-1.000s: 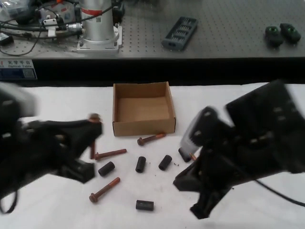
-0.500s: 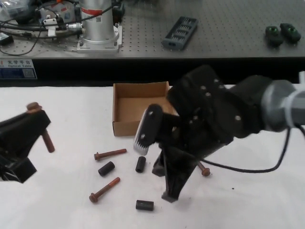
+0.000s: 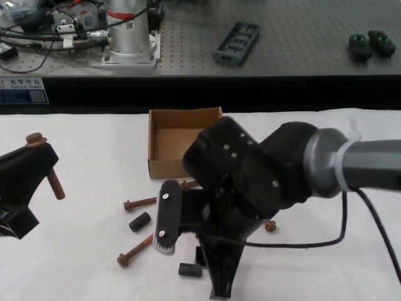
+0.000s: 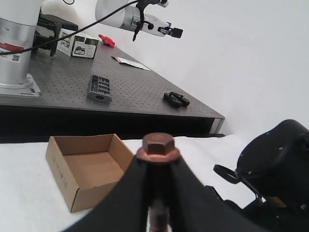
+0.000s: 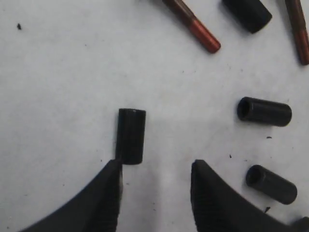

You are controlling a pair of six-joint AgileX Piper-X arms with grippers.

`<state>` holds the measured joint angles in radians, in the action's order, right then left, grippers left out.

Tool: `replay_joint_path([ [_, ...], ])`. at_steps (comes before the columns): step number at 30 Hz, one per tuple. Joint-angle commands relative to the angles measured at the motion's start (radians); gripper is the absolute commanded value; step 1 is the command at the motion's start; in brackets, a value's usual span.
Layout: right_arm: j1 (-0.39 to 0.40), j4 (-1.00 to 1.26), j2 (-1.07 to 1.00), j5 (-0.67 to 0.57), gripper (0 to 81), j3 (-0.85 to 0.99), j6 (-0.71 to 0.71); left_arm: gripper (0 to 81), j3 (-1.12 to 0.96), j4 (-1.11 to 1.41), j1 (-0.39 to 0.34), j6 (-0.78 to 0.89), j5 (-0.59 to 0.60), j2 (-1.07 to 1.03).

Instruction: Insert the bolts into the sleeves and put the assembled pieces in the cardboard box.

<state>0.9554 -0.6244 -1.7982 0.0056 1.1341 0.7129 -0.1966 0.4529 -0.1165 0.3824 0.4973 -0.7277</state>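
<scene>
- White cloth point(image 3: 81, 263) covers my bench in the high view, with a grey drilled table point(image 3: 294, 50) behind it.
- High view: the box point(image 3: 164, 168) stands open-topped on the cloth, toward the back of the bench.
- High view: my left claw point(image 3: 37, 153) hangs at the bench's left edge, well apart from the box. It is pinching a bolt point(image 3: 55, 183) just under the head, and the shaft slants down.
- High view: my right arm point(image 3: 263, 175) crosses the middle in front of the box. My right claw point(image 3: 212, 276) points down at the cloth, with a sleeve point(image 3: 190, 269) just beside it.
- High view: loose bolts point(image 3: 139, 203) and a second sleeve point(image 3: 140, 221) lie on the cloth between the box and my right claw.
- Left wrist view: my left fingers point(image 4: 125, 193) press on the bolt point(image 4: 157, 145) from both sides, and its hex head stands above their tips. The box point(image 4: 96, 193) sits beyond, and my right arm point(image 4: 277, 169) shows farther off.
- Right wrist view: my right claw point(image 5: 157, 179) is spread wide above the cloth point(image 5: 58, 72).
- Right wrist view: one sleeve point(image 5: 130, 135) lies with an end right at a fingertip point(image 5: 112, 188). I cannot tell whether they touch.
- Right wrist view: other sleeves point(image 5: 264, 111) and bolts point(image 5: 190, 24) lie farther out.
</scene>
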Motion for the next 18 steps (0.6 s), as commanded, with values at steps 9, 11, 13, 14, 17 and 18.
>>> replay_joint_path([
  [9, 0.015, -0.002, -0.088, 0.001, 34.6, 0.011, 0.002, 0.6, -0.003, 0.019, 0.005, 0.008, 0.032, 0.008],
  [11, 0.016, 0.002, -0.100, 0.001, 34.6, 0.016, -0.002, 0.6, -0.003, 0.019, 0.005, 0.008, 0.032, 0.008],
  [13, 0.019, 0.002, -0.114, 0.001, 34.6, 0.028, -0.008, 0.6, -0.003, 0.019, 0.005, 0.008, 0.032, 0.008],
  [14, 0.019, 0.002, -0.120, 0.001, 34.6, 0.038, -0.018, 0.6, -0.003, 0.019, 0.005, 0.008, 0.032, 0.008],
  [17, 0.023, 0.000, -0.143, -0.006, 34.3, 0.073, -0.024, 0.6, -0.003, 0.019, 0.005, 0.008, 0.032, 0.008],
  [18, 0.024, 0.000, -0.151, -0.006, 32.8, 0.086, -0.024, 0.6, -0.003, 0.019, 0.005, 0.008, 0.032, 0.008],
])
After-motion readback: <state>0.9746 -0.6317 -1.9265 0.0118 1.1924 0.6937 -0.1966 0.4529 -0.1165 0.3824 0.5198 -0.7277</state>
